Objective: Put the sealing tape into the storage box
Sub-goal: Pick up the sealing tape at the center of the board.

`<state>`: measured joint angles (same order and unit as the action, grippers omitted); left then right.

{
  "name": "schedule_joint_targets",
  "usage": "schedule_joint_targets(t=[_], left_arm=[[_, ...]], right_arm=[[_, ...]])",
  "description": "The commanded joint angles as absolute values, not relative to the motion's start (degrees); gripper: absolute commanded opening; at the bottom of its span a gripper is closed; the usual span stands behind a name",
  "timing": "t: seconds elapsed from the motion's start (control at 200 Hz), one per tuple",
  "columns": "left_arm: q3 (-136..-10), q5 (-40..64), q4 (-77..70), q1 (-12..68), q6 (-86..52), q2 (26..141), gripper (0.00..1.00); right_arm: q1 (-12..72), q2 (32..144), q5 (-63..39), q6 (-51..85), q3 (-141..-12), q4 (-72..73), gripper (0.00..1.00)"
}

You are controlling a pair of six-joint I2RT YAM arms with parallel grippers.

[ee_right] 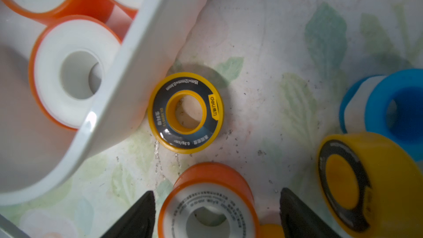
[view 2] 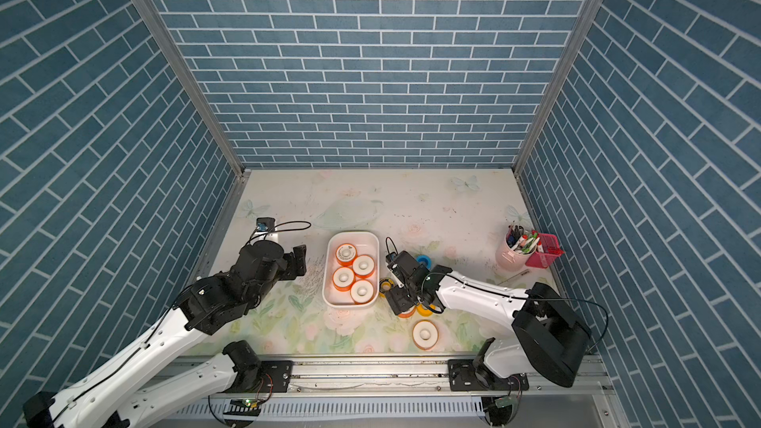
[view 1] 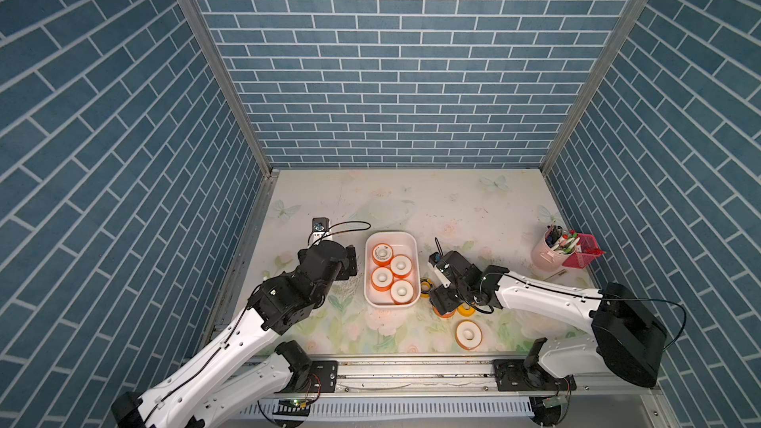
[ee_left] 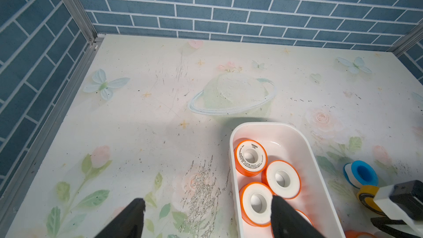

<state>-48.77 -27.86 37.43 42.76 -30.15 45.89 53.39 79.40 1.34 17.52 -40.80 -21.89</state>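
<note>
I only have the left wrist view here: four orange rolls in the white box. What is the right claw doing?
Observer: The right claw is open, one finger on either side of an orange roll lying on the table.
Operator: Other rolls I'm missing?
Observer: A lone orange roll lies near the table's front edge.
Operator: Anything besides tape?
Observer: A pen cup and a pink basket stand at the table's right edge.
</note>
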Motion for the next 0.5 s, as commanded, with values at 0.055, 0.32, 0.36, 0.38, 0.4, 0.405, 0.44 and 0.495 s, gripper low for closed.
schedule_joint_targets(t=[0.055,0.32,0.36,0.38,0.4,0.405,0.44,0.495], left_arm=[[-48.0,-28.4,37.1,42.4,-29.7,46.3,0.89],[-47.9,-28.2,37.0,42.0,-29.5,46.9,0.89],[-47.9,-28.0,36.9,42.0,-29.5,46.9,0.90],[-47.9,-28.0,36.9,42.0,-29.5,46.9,0.89],[-47.9,-28.1,36.9,42.0,-29.5,46.9,0.90],[-47.9,-28.0,36.9,42.0,-29.4,46.9,0.90],[-47.8,-27.9,36.8,41.9,-29.4,47.0,0.90],[-47.8,-27.9,36.8,42.0,-29.4,47.0,0.90]], right_arm=[[53.8,81.4,1.9,16.1,-39.8,-22.3,0.84],[53.7,83.3,0.9,16.1,-39.7,-22.2,0.83],[53.9,83.6,0.7,16.1,-39.8,-22.1,0.83],[53.9,83.6,0.6,16.1,-39.8,-22.3,0.83],[54.0,83.7,0.6,16.1,-39.9,-22.4,0.83],[54.0,83.7,0.6,16.1,-39.8,-22.4,0.83],[54.1,83.7,0.6,16.1,-39.8,-22.4,0.83],[54.4,83.6,0.5,16.1,-39.8,-22.6,0.83]])
